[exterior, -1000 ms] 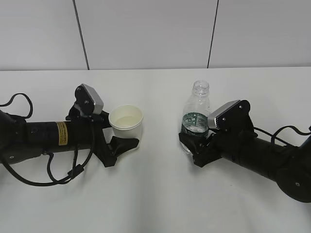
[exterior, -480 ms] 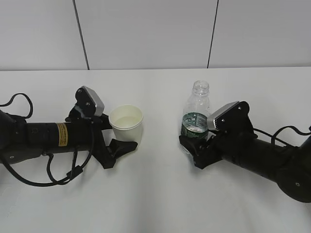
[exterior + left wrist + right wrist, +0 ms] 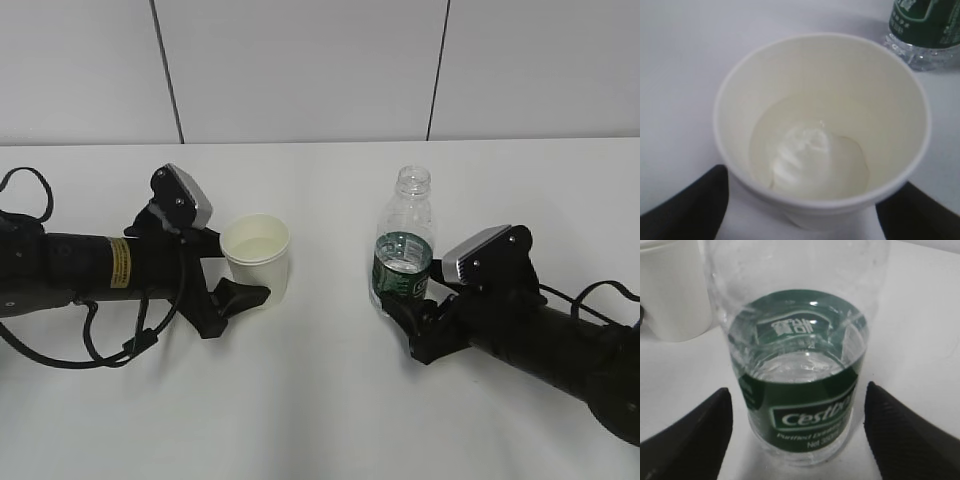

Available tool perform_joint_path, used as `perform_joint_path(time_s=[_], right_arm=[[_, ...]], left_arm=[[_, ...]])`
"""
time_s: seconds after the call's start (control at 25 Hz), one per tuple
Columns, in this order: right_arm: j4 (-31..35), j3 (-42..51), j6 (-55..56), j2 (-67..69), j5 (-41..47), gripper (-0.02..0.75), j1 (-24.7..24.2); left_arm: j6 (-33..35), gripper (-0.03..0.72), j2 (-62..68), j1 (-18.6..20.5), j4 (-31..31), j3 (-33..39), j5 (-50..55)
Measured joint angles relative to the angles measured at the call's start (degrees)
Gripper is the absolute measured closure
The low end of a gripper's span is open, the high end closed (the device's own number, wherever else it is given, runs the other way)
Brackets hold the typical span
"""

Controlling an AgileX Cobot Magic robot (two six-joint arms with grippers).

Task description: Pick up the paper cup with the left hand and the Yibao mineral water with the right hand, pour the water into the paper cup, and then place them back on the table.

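Note:
The paper cup [image 3: 255,255] stands upright on the white table [image 3: 320,420], with water [image 3: 810,160] in its bottom. My left gripper [image 3: 238,264] is open; its fingers [image 3: 685,205] flank the cup's base without touching it. The Yibao mineral water bottle [image 3: 405,245] stands upright and uncapped, with water up to about the label's top. My right gripper [image 3: 410,305] is open, with one finger on each side of the bottle's base [image 3: 800,390] and a gap at both. In the wrist views the left gripper [image 3: 802,220] and the right gripper [image 3: 800,440] sit low in the picture.
The cup and the bottle stand about a hand's width apart. The bottle shows at the top right of the left wrist view [image 3: 925,30], and the cup at the top left of the right wrist view [image 3: 675,290]. A grey panelled wall [image 3: 300,70] rises behind the table.
Both arms have drawn back: the left one leftwards from the cup, the right one rightwards and nearer from the bottle. The cup and the bottle stay standing in place.

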Motion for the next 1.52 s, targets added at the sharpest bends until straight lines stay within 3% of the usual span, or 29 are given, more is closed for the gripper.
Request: perform_joint_path(time_s=[0.4, 0.72, 0.96, 1.16, 1.52], right_arm=[[3.0, 5.4, 0.0, 0.0, -1.6, 0.137, 0.0], [3.6, 8.4, 0.0, 0.0, -1.8, 0.144, 0.0], [3.6, 9.8, 0.0, -1.9, -1.8, 0.144, 0.0], [3.6, 11.2, 0.5, -6.8, -1.7, 0.144, 0.0], [3.6, 11.5, 1.4, -17.7, 11.3, 0.144, 0.0]], left_arm=[[-11.7, 0.103, -1.7, 0.0, 10.9, 0.0, 6.0], [-19.6, 0.109, -6.0, 0.1, 15.8, 0.0, 15.2], [-35.0, 0.153, -7.6, 0.1, 30.6, 0.0, 16.5], [-41.9, 0.163, -9.0, 0.1, 36.2, 0.0, 16.5], [-50.0, 0.167, -17.1, 0.1, 41.4, 0.0, 18.0]])
